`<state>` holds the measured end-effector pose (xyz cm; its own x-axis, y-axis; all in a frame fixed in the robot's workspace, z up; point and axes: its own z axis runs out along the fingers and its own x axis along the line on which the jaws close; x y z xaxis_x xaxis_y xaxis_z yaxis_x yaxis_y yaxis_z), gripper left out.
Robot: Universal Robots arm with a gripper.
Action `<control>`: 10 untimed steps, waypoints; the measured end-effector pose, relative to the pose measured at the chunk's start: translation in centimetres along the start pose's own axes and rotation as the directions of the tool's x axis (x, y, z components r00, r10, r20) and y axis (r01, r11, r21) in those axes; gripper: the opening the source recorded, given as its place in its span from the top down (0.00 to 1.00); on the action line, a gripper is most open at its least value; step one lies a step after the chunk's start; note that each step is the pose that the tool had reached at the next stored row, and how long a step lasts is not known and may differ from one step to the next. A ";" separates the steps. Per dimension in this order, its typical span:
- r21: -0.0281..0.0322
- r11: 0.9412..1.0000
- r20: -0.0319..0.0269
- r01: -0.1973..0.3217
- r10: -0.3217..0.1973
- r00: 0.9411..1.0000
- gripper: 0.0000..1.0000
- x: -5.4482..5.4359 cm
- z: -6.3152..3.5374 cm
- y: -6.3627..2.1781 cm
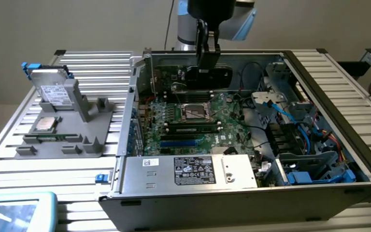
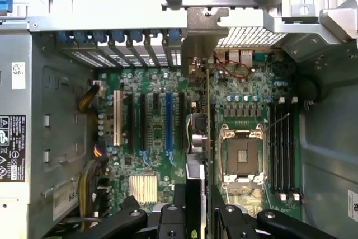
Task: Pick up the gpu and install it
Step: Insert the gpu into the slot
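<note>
End effector pinches the gpu by its upper edge; I see the card upright above the motherboard, inside the open case.

The gpu upright over the motherboard inside the case; holder on the exterior view's left.

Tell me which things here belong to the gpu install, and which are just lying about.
In the job:
gpu, clamped in the gripper
open computer case
motherboard expansion slots

Lying about:
silver drive with blue clips
processor chip
grey holder carrying both
teal-framed screen
</note>
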<state>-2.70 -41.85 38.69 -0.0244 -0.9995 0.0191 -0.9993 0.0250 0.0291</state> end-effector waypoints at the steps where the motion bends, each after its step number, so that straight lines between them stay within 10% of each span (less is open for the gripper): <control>1: 0.003 1.000 -0.003 0.000 0.000 1.000 0.73 0.0 0.07 0.13; 5: 0.008 1.000 -0.018 -0.001 0.001 1.000 0.73 0.0 0.38 0.61; 10: 0.008 1.000 -0.020 -0.001 0.001 1.000 0.73 0.0 1.26 0.60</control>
<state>-3.33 -41.85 37.45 -0.0245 -0.9989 0.0394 -0.9995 0.0254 0.0213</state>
